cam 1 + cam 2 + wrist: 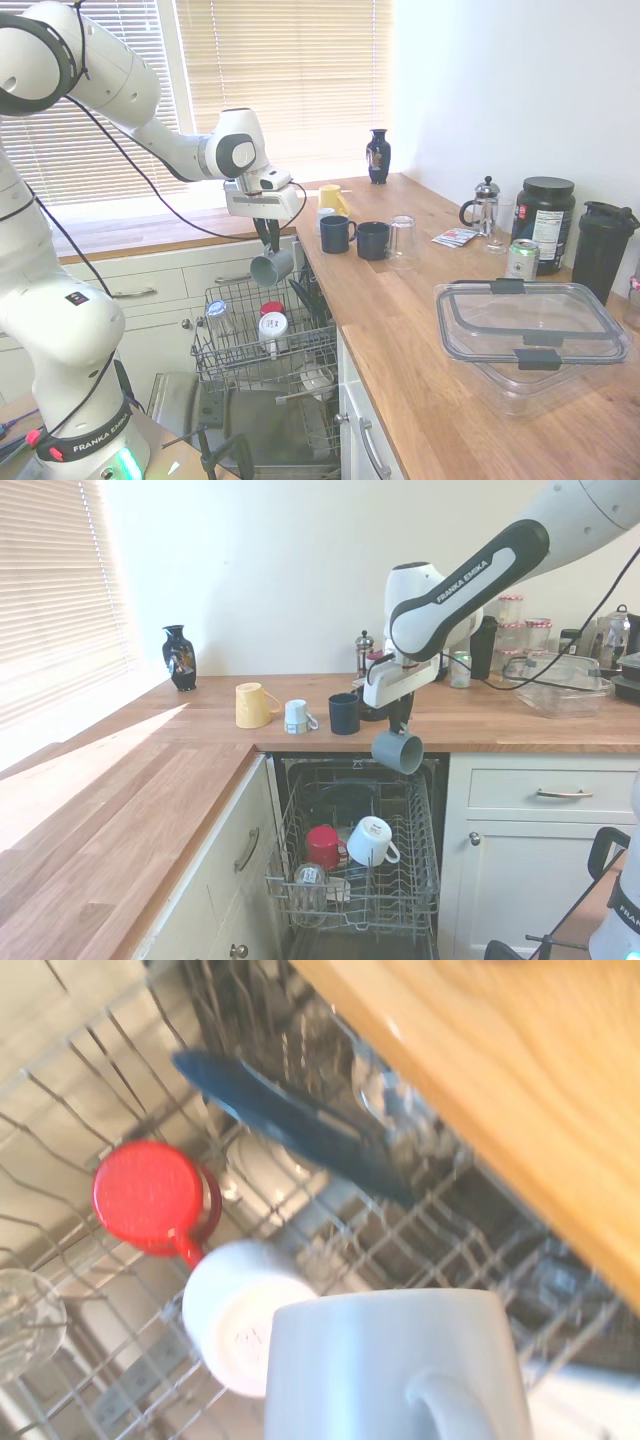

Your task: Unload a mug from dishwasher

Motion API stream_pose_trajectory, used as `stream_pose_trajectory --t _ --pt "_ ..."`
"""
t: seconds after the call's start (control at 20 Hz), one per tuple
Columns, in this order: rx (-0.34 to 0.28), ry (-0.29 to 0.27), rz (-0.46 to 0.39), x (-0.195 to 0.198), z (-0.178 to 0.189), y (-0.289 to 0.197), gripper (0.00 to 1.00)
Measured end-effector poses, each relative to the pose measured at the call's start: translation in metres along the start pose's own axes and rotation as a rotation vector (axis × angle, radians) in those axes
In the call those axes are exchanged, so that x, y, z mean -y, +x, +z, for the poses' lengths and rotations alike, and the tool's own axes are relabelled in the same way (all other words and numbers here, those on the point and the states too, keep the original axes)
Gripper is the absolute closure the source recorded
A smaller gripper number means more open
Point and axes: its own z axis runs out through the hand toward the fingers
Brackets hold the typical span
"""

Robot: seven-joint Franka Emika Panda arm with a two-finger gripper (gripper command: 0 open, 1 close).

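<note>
Right now the end effector (268,236) is pinched on the mug (271,267), which hangs grey-green below it, tilted w/ its mouth partly down, well above the dishwasher (262,345) rack and just beside the edge of the worktop (420,330). In the second exterior view the mug (397,750) sits at about worktop height, in front of the edge, not yet over the wood.

Wrist view shows the mug (395,1365) body and handle close up, w/ a red mug (150,1195) and a white mug (235,1305) left upturned in the rack below.

Step in hand, as I judge it: carry it across onto the worktop. To do that well:
- lift a bit more before going sideways, so the mug's bottom clears the worktop edge
- pick a bare spot; the two navy mugs (355,238), yellow mug (331,198) and upturned glass (402,241) crowd the near stretch, so aim short of them or past them
- grip looks to be on the handle, can't tell how deep, so move slow, no swing
- level the mug before setting down, else it lands on an edge and tips
- release only once it's resting on the wood
</note>
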Motion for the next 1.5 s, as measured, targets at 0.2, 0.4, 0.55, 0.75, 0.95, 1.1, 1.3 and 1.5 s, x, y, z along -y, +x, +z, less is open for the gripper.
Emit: stream_pose_trajectory --t 0.2,0.4,0.55,0.75,0.95,1.1,1.3,1.5 --pt "0.019 0.009 0.069 -0.028 0.018 -0.001 1.0" --pt "0.021 0.013 0.121 -0.044 0.02 0.009 1.0" --pt "0.019 0.016 0.146 -0.048 0.017 0.017 1.0" --pt "0.014 0.014 0.181 -0.05 0.005 0.044 1.0" --pt "0.029 -0.004 0.187 -0.038 0.002 0.071 1.0" --pt "0.04 -0.018 0.186 -0.026 0.003 0.089 1.0" --pt "0.05 -0.03 0.184 -0.017 0.003 0.106 1.0" --pt "0.051 -0.035 0.179 -0.013 0.004 0.11 1.0"
